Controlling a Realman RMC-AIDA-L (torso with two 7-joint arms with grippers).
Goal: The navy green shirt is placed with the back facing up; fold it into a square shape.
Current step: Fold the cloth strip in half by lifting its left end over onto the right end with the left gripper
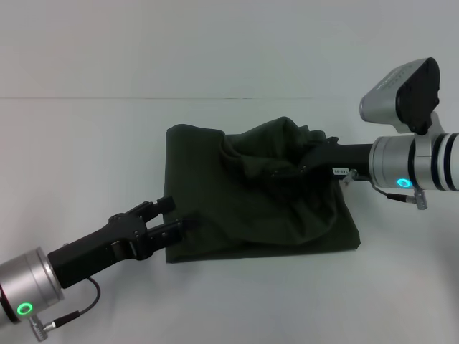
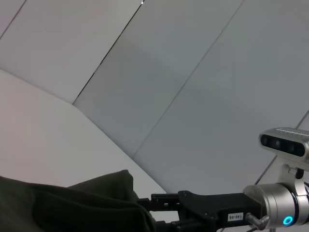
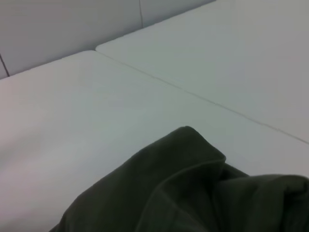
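At its near left corner, the rumpled dark olive-green fabric shirt [image 1: 258,197] meets the left gripper [image 1: 172,217], jaws spread. The right gripper [image 1: 313,159] is sunk in its raised far-right folds; its jaws are open. Bare white table [image 1: 107,129] surrounds it.

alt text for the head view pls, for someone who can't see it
A dark green shirt, partly folded, lies on a white table with bunched fabric raised at its right side, where the right gripper reaches into it. The left gripper is at the shirt's near left edge.

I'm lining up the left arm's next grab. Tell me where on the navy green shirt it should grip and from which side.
Probably the near left corner of the navy green shirt, right in front of the left gripper. The fabric lies flat there with a free edge, so come in low from the robot's left. The right gripper is buried in the raised, bunched far-right part.
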